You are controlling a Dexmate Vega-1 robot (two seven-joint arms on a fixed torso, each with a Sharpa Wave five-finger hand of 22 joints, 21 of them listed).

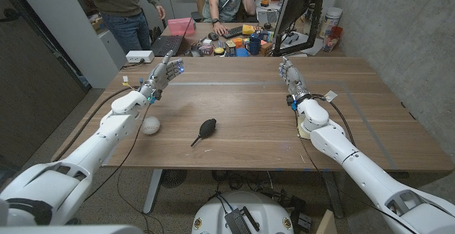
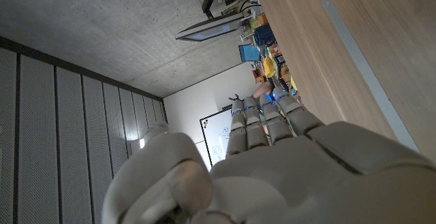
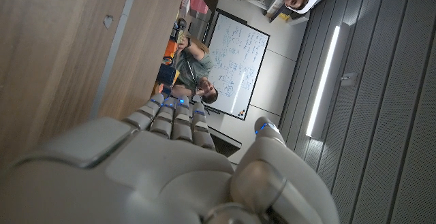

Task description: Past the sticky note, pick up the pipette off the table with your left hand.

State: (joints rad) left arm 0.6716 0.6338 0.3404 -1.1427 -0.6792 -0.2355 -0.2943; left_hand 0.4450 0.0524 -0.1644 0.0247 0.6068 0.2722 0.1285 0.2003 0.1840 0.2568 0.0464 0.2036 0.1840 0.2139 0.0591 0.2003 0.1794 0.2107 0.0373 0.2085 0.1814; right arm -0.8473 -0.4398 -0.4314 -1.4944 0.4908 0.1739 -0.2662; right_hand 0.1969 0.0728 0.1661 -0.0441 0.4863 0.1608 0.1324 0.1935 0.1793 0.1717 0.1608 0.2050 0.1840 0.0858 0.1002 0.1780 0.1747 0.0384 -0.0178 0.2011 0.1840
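Note:
The pipette point(image 1: 205, 128), a black bulb with a thin tip pointing toward the near left, lies on the wooden table point(image 1: 242, 106) near its middle front. My left hand point(image 1: 165, 73) is held over the far left of the table, well beyond the pipette and to its left. Its fingers are stretched out and hold nothing. In the left wrist view the same hand point(image 2: 272, 156) reaches along the table's edge point(image 2: 354, 47). My right hand point(image 1: 290, 75) is held over the far right, fingers extended and empty, as the right wrist view point(image 3: 170, 163) also shows.
A white crumpled ball point(image 1: 150, 125) lies left of the pipette, under my left forearm. A small pale note point(image 1: 330, 96) lies beside my right wrist, and a tiny yellow item point(image 1: 125, 80) hangs on a wire at my left wrist. Behind stand a cluttered desk, a monitor point(image 1: 295, 10) and two people.

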